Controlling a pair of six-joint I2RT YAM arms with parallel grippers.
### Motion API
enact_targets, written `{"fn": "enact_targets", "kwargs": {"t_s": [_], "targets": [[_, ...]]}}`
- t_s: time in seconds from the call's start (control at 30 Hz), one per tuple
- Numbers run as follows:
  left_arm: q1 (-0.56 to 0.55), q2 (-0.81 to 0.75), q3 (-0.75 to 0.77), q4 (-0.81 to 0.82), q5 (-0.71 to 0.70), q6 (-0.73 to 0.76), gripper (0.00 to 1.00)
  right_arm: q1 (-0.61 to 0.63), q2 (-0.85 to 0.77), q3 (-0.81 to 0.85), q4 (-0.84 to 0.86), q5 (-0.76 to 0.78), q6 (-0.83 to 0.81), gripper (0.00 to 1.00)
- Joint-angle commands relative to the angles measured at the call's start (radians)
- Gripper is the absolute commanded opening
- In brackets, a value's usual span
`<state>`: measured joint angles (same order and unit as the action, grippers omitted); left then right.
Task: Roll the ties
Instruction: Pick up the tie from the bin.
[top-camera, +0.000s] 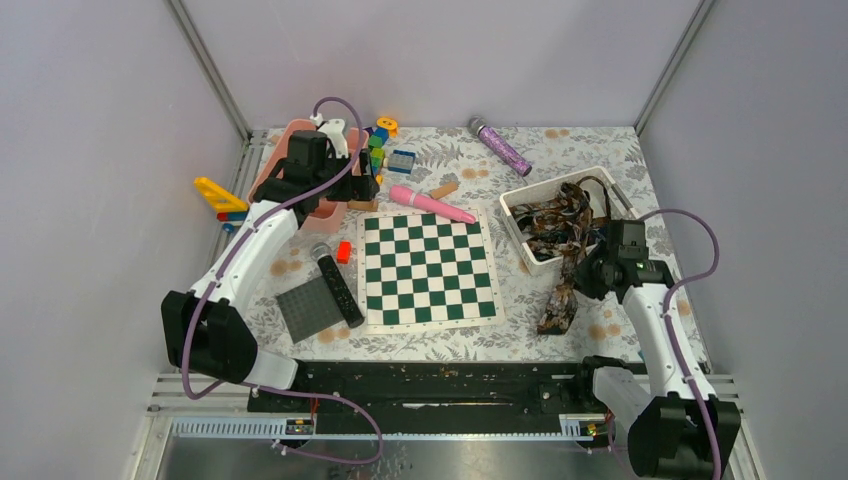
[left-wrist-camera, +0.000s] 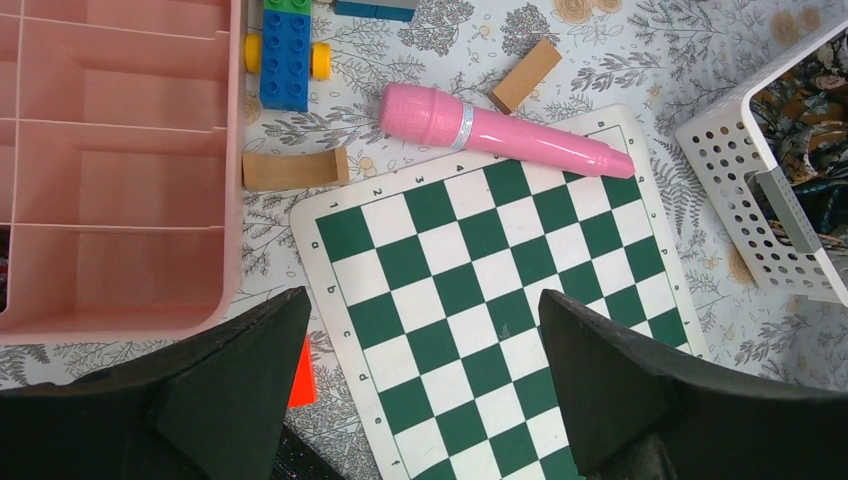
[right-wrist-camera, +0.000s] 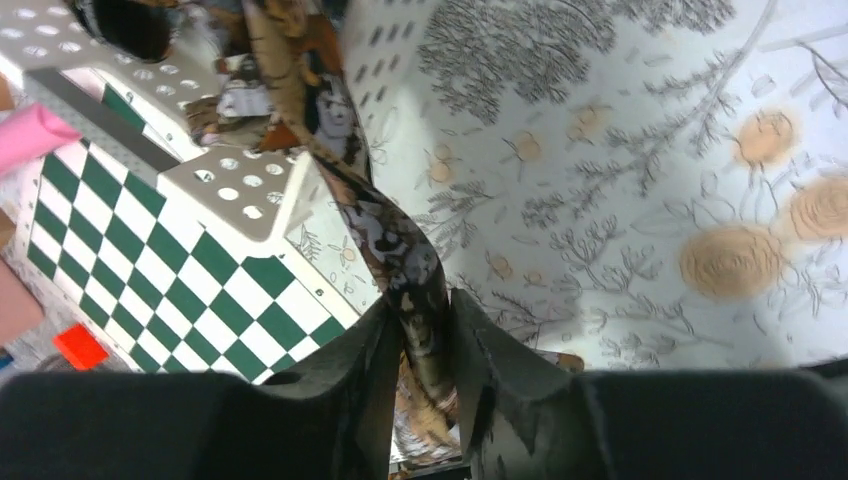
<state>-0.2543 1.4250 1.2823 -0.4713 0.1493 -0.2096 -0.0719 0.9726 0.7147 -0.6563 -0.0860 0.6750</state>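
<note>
My right gripper (right-wrist-camera: 420, 335) is pinched on one tie (right-wrist-camera: 385, 225), a soft, limp strip of brown-and-tan patterned cloth that twists as it drapes from the white perforated basket (top-camera: 514, 222) toward the tabletop's front edge. I hold it there, I reckon, to pull it clear and lay it flat for rolling. The other ties (top-camera: 555, 215) lie tangled in the basket. My left gripper (left-wrist-camera: 422, 305) hangs wide open, holding nothing, near the far left corner, out of the way

Microphones (top-camera: 432, 204) (top-camera: 500, 146) (top-camera: 336, 284): three
Chessboard (top-camera: 428, 268): one
Wooden blocks (left-wrist-camera: 294, 169) (left-wrist-camera: 525, 75): two
White basket (top-camera: 512, 205): one
Pink tray (left-wrist-camera: 232, 150): one
Ties (top-camera: 560, 225): tangled, uncountable
</note>
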Motion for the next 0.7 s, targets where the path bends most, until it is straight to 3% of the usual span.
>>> {"fn": "enact_targets", "kwargs": {"t_s": [0.0,0.07,0.17,0.4,0.67], "targets": [[-0.003,0.008,0.031,0.025,0.025,0.007,0.89,0.003,-0.033,0.025,-0.133,0.123,0.062,0.48],[-0.003,0.008,0.029,0.024,0.026,0.008,0.89,0.003,-0.032,0.067,-0.122,0.159,0.067,0.66],[-0.003,0.006,0.028,0.025,0.034,0.006,0.89,0.001,-0.007,0.139,-0.067,0.185,0.062,0.76],[-0.003,0.008,0.031,0.025,0.047,0.003,0.89,-0.019,0.21,0.305,0.016,0.172,0.025,0.83],[-0.003,0.008,0.031,0.025,0.051,0.003,0.89,-0.055,0.359,0.339,0.054,0.137,-0.019,0.84]]}}
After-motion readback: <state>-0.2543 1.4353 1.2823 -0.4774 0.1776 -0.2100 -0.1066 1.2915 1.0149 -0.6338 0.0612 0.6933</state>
